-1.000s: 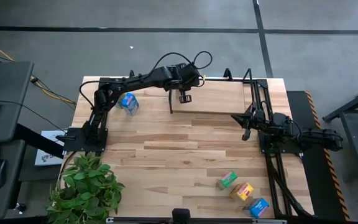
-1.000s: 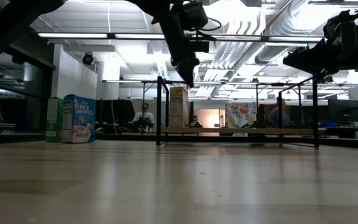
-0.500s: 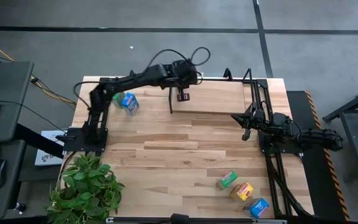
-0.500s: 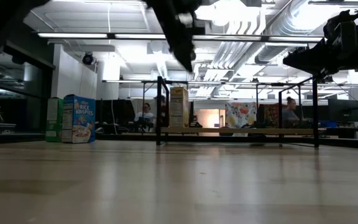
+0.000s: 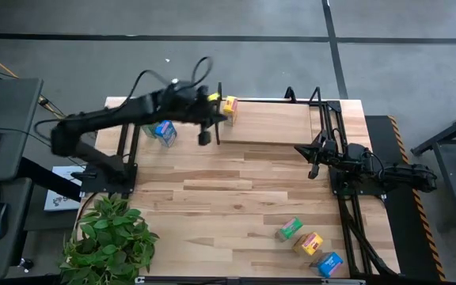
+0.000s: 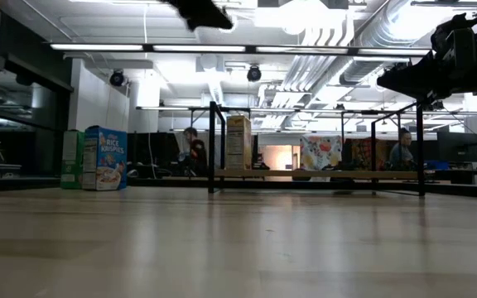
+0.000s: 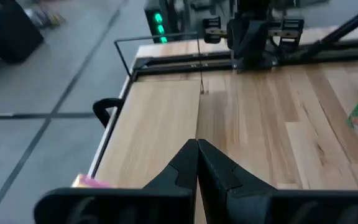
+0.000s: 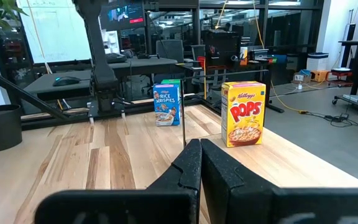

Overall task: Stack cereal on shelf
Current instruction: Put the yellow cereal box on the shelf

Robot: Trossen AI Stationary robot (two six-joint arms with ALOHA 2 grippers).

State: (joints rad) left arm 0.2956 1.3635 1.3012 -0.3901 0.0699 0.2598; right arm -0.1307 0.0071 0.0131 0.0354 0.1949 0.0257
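A yellow cereal box (image 5: 229, 107) stands upright on the left end of the shelf (image 5: 275, 123); the low view shows the box (image 6: 238, 142) on the shelf board (image 6: 321, 174). A blue box (image 5: 164, 131) and a green box (image 6: 71, 159) stand together on the table at the far left. My left gripper (image 5: 204, 136) hangs shut in the air between those two boxes and the shelf, touching nothing. Its wrist view shows the shut fingers (image 7: 197, 148) over the board's edge. My right gripper (image 5: 313, 168) rests shut beside the shelf's right end.
A green box (image 5: 289, 229), a yellow box (image 5: 308, 242) and a blue box (image 5: 330, 263) lie in a row at the table's near right. A potted plant (image 5: 109, 237) stands at the near left corner. People sit in the room behind the table.
My left gripper has drawn back from above the shelf's left end toward the table's left edge and has risen, tipping up from pointing steeply down. It has stayed shut. The yellow box stands on the shelf where it was.
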